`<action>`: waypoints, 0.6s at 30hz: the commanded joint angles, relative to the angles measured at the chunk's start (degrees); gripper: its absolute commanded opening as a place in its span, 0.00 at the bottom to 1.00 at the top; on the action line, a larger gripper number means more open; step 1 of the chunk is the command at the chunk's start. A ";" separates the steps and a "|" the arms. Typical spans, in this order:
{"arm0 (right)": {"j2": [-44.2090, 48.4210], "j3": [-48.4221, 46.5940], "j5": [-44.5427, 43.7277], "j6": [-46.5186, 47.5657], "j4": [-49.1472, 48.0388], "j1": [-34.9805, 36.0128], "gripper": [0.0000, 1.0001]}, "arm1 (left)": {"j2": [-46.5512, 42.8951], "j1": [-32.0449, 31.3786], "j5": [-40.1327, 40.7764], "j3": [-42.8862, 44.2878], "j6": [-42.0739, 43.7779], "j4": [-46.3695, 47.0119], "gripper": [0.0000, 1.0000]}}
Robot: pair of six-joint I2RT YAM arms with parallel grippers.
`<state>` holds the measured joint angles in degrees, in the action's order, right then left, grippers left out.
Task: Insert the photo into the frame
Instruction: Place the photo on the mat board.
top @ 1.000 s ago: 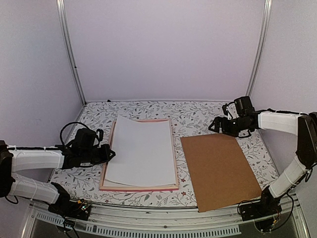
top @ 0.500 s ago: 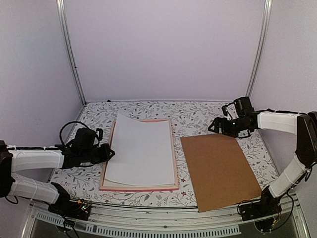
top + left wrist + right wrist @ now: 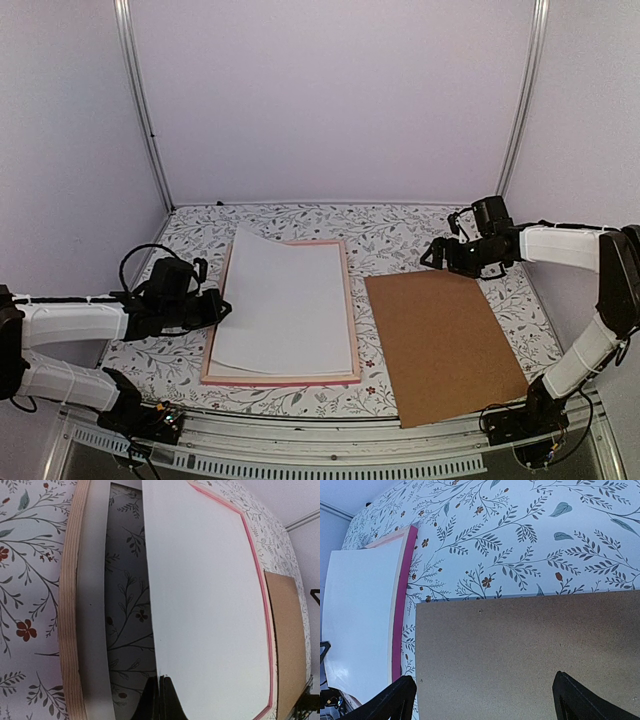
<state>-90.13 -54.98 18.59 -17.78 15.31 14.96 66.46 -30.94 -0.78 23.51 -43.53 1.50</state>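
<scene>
The photo (image 3: 288, 305) lies in the frame (image 3: 290, 380) left of the tabletop's (image 3: 390, 235) middle, showing us only a plain, smooth white face. It is a thin sheet, bowed, with its left edge raised off the frame's left rail. The frame is a flat rectangle with thin pink rails; from the left wrist we see its outer edge as layered bare wood. The left arm lies low and reaches in from the left, its white forearm nearly level. The left claw (image 3: 220, 308) is clenched with its tips right at the sheet's left edge, and it pinches the paper. Just right of the frame rests a brown board (image 3: 445, 340), matte and grainy. The right arm stretches in from the right. The right claw (image 3: 432, 255) hangs released over the board's far edge, with nothing between its fingers. The tabletop wears a leafy floral print
</scene>
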 commanded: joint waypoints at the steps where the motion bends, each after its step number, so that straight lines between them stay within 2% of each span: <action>1: -0.27 0.66 0.11 0.03 -0.89 -0.18 0.99 | 0.24 0.81 0.25 0.31 0.70 0.43 0.00; 6: -0.38 0.75 0.14 0.03 -0.90 -0.13 0.99 | 0.34 0.85 0.41 0.40 0.78 0.23 0.08; 12: -0.38 0.91 0.24 0.07 -1.03 -0.07 0.99 | 0.52 0.86 0.64 0.49 0.92 -0.02 0.28; 18: -0.71 1.02 0.46 -0.07 -1.20 -0.11 0.99 | 1.30 0.88 0.60 1.15 1.42 -0.35 0.40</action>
<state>-90.13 -54.68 18.59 -17.78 15.14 14.96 66.92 -30.68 -0.62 23.51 -42.83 1.34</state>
